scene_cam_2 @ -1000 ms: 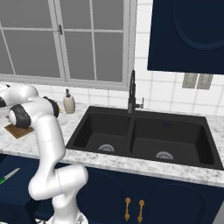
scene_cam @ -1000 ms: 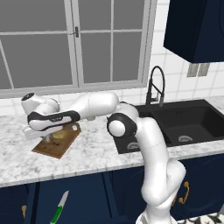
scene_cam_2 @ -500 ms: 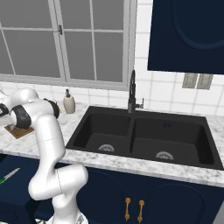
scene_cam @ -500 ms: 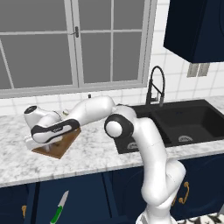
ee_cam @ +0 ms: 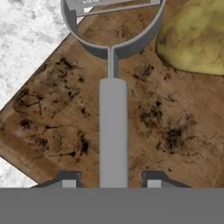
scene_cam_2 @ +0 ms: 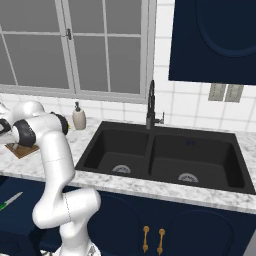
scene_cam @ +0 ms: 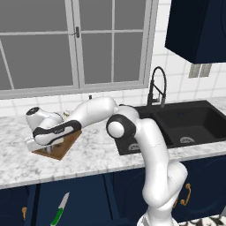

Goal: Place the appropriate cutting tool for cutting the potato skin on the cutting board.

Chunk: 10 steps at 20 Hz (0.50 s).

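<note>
The cutting tool, a grey metal peeler (ee_cam: 113, 131), lies flat on the brown cutting board (ee_cam: 166, 131) with its forked head pointing away from the hand. My gripper (ee_cam: 113, 183) is open. Its fingertips (ee_cam: 68, 182) stand either side of the slim handle with a gap on both sides. The yellowish potato (ee_cam: 194, 39) rests on the board just right of the peeler's head. From the left base view the hand (scene_cam: 33, 142) is low over the left end of the cutting board (scene_cam: 59, 151) on the marble counter. The board's edge (scene_cam_2: 20, 151) peeks out behind the arm in the right base view.
A green-handled knife (scene_cam: 59, 212) lies low in front of the dark cabinets, also visible as the knife (scene_cam_2: 10, 201). A soap dispenser (scene_cam_2: 78, 117) stands by the window. The black double sink (scene_cam: 185, 126) and faucet (scene_cam: 156, 86) are to the right.
The hand came down and slightly rightward onto the cutting board with the peeler. The jaws then parted, leaving the peeler lying on the board.
</note>
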Available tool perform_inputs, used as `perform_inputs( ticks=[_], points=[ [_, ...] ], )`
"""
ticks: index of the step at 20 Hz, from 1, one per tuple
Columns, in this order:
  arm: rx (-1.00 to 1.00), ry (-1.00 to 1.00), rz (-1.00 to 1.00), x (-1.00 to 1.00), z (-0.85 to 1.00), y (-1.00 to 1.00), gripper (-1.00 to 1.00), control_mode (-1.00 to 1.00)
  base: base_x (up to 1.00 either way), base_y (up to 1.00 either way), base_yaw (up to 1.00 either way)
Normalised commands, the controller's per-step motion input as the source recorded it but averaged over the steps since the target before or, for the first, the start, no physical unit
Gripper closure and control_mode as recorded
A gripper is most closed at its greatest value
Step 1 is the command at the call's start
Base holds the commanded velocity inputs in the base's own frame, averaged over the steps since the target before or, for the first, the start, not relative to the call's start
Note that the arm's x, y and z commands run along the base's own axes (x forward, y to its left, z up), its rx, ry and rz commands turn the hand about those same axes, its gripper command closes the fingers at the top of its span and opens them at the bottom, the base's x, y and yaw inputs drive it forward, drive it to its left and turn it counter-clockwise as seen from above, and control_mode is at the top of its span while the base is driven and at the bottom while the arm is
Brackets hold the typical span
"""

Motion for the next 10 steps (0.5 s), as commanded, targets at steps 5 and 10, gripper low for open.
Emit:
perform_inputs(
  ticks=[5,10],
  points=[
    [0.0,0.08,0.0,0.0,0.15,-0.08,-1.0,-1.0,0.0,0.0,0.0],
    [-0.11,0.01,0.0,0.0,0.83,0.0,-1.0,-1.0,0.0,0.0,0.0]
  ],
)
